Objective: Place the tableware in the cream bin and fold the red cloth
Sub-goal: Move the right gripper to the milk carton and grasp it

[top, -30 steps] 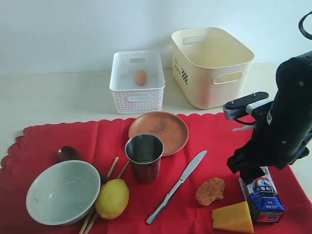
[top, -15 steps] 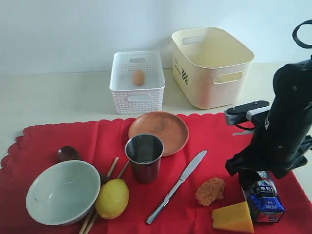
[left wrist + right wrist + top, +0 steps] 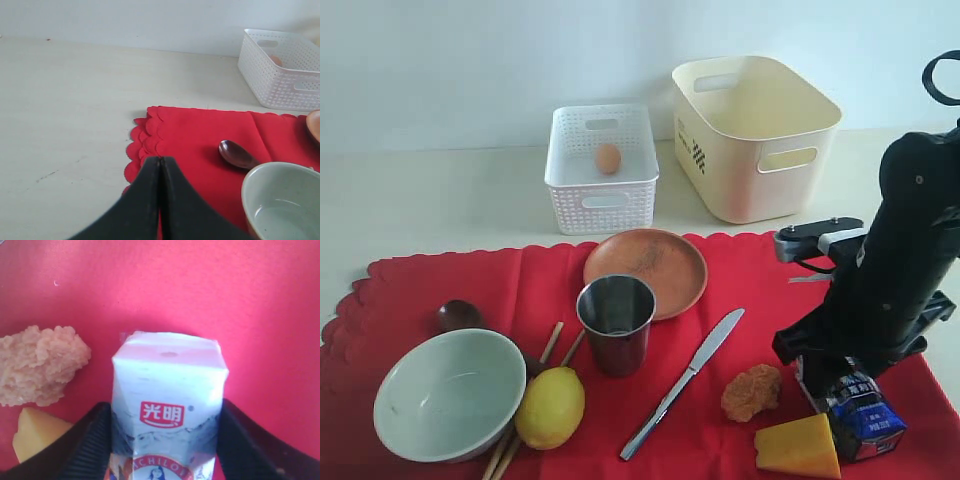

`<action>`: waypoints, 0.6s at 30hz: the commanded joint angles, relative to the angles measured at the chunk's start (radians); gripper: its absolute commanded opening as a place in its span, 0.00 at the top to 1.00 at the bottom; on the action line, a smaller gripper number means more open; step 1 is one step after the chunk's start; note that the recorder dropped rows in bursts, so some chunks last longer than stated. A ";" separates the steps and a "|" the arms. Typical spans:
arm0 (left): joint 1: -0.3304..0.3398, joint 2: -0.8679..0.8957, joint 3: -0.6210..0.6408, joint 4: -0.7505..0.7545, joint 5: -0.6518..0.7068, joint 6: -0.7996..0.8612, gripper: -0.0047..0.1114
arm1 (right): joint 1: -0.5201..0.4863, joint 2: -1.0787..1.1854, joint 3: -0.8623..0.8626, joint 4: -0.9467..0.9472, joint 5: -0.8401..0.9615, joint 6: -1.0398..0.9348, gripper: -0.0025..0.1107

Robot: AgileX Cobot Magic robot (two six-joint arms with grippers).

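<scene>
Only the left wrist view shows my left fingers [image 3: 142,205], pressed together above the edge of the red cloth [image 3: 200,130]; the right wrist view shows my right fingers [image 3: 85,445] flanking the milk carton [image 3: 167,390], whether pinching I cannot tell; the silver knife [image 3: 685,381] lies diagonally on the cloth, blade toward the cream bin [image 3: 760,180].

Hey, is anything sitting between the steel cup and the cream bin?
Yes. The round brown plate lies flat on the red cloth between the steel cup and the cream bin. It is low, so a lifted cup would likely pass over it.
</scene>
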 commanded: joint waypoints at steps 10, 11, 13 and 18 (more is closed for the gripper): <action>-0.001 -0.006 0.000 0.000 -0.008 -0.002 0.95 | -0.004 0.068 0.003 0.008 -0.002 -0.011 0.58; -0.001 -0.006 0.000 0.000 -0.008 -0.002 0.95 | -0.004 0.068 0.003 0.008 -0.004 -0.011 0.58; -0.001 -0.006 0.000 0.000 -0.008 -0.002 0.95 | -0.004 0.068 0.003 0.010 -0.009 -0.011 0.57; -0.001 -0.006 0.000 0.000 -0.008 -0.002 0.95 | -0.002 0.068 0.003 0.010 -0.013 -0.011 0.50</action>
